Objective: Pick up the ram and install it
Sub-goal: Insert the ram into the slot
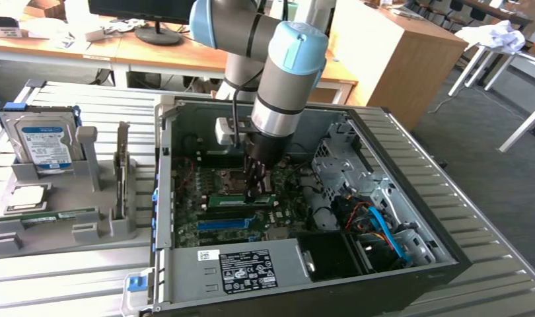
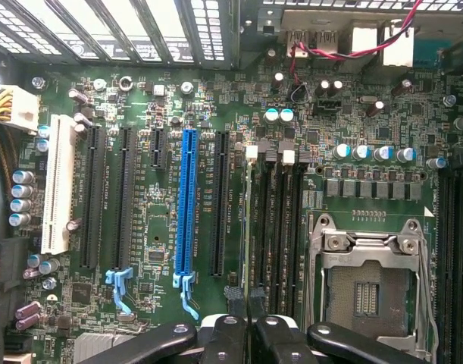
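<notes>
Jaws are pinched nearly together on the ram's (image 1: 241,197) top edge, down in the middle of the exterior shot, inside the open PC case (image 1: 409,191) over the motherboard (image 1: 222,211). The gripper (image 1: 254,193) points straight down, I'd guess so the stick goes squarely into its slot. At the frame's left a grey holder (image 1: 51,221) on the desk keeps a hard drive (image 1: 35,144) upright and another stick (image 1: 51,216) standing on its long edge, easy to grab. In the wrist shot, the gripper (image 2: 246,322) sits bottom centre with the ram (image 2: 250,227) seen edge-on as a thin line running up from it, lined up with the memory slots (image 2: 280,220) beside the empty CPU socket (image 2: 367,284) and right of the blue slot (image 2: 187,201).
</notes>
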Tool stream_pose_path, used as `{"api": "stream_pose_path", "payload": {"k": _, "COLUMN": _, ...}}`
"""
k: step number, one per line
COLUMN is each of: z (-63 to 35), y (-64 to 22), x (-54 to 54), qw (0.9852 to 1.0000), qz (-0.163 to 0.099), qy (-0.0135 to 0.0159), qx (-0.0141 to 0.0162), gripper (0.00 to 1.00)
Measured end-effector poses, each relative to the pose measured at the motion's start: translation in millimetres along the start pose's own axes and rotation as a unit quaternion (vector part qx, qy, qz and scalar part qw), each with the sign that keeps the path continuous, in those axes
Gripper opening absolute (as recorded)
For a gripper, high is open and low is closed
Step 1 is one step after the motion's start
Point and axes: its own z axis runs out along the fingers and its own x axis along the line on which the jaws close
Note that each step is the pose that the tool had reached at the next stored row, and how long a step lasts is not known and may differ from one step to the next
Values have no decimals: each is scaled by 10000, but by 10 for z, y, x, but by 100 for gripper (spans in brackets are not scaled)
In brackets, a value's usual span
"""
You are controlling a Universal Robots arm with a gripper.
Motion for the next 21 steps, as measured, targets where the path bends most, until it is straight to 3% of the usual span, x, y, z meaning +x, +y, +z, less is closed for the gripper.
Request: {"api": "stream_pose_path", "payload": {"k": 21, "z": 29, "y": -2, "x": -2, "qw": 10000, "qz": 51, "qy": -4, "qx": -2, "gripper": 13}}
